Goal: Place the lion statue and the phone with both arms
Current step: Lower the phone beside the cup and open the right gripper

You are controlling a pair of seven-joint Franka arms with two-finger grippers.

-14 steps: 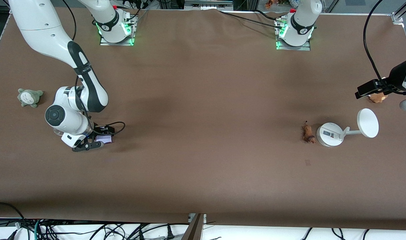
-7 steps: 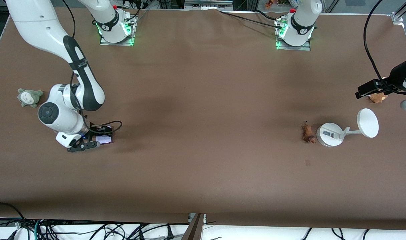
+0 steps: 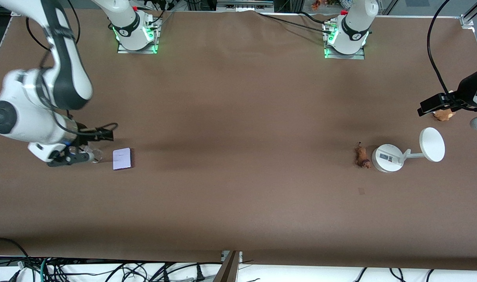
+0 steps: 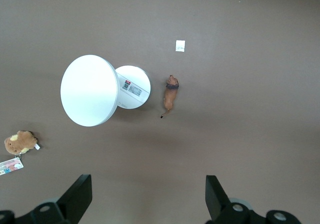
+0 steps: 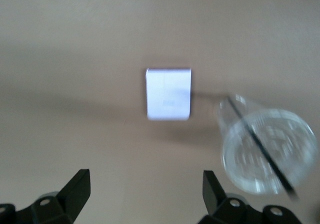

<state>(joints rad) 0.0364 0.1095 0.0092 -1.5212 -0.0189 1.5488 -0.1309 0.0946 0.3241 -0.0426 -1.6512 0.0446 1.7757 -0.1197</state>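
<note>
The phone [image 3: 122, 158] lies flat on the table near the right arm's end, pale lavender face up; it also shows in the right wrist view [image 5: 168, 94]. My right gripper [image 3: 68, 159] is open and empty [image 5: 145, 181], raised over the table beside the phone, toward the right arm's end. The lion statue [image 3: 362, 156] lies on the table beside the white stand's base, also in the left wrist view [image 4: 170, 94]. My left gripper [image 4: 147, 184] is open and empty, held high over the table at the left arm's end, and waits.
A white stand with round base [image 3: 387, 157] and disc [image 3: 432, 144] stands beside the lion. A fluffy brown plush [image 3: 443, 114] lies farther from the camera than the stand. A clear glass [image 5: 267, 156] lies close beside the phone, under the right gripper.
My right gripper has risen off the phone and swung toward the right arm's end; the phone stays flat on the table. The left arm has not moved.
</note>
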